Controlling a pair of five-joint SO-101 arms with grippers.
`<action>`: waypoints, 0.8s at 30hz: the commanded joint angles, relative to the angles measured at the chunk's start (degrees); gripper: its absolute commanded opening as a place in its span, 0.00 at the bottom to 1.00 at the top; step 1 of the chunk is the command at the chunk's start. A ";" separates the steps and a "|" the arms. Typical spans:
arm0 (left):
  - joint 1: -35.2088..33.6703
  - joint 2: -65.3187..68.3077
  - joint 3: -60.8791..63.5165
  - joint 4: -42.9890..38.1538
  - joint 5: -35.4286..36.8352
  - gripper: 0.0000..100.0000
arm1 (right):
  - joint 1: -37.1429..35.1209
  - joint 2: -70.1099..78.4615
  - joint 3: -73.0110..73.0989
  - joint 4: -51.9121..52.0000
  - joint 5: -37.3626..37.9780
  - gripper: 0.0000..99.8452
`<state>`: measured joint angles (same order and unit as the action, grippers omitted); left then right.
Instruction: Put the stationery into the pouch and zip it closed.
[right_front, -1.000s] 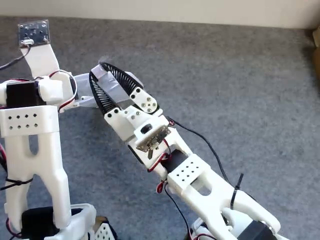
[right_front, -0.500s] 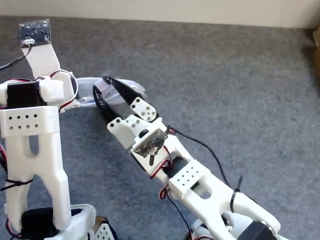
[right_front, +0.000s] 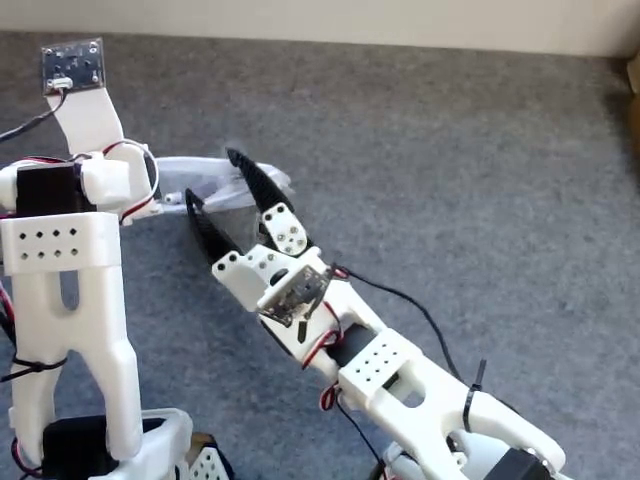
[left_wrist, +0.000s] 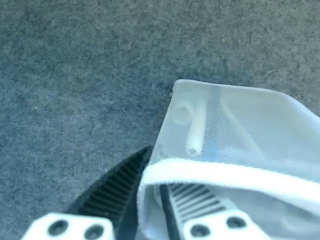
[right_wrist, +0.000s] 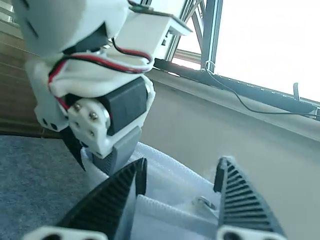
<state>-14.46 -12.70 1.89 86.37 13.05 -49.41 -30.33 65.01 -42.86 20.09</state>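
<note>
The right gripper (right_front: 228, 202) is spread wide, its black fingers (right_front: 256, 183) on either side of the mesh pouch (right_front: 203, 180) and not pinching it. The left gripper (left_wrist: 157, 176) is clenched on the pouch's rim. The pouch sits at the far left of the grey surface (right_front: 450, 150), with white stationery (left_wrist: 196, 127) inside.

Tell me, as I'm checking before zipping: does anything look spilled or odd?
Nothing stands out: the stationery lies inside the pouch, held by the left gripper; the right gripper is open at it.
</note>
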 joint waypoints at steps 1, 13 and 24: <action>-0.84 1.19 1.63 -0.70 0.35 0.01 | -1.89 -4.62 1.89 4.26 0.44 0.21; -0.84 1.54 1.71 -1.41 0.35 0.01 | -2.95 -38.29 9.89 38.55 0.09 0.21; -0.75 1.54 1.71 -1.41 0.35 0.01 | 6.20 -58.07 15.34 61.23 -8.88 0.21</action>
<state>-14.90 -12.70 2.07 86.02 13.05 -46.77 -86.51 81.45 16.57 15.87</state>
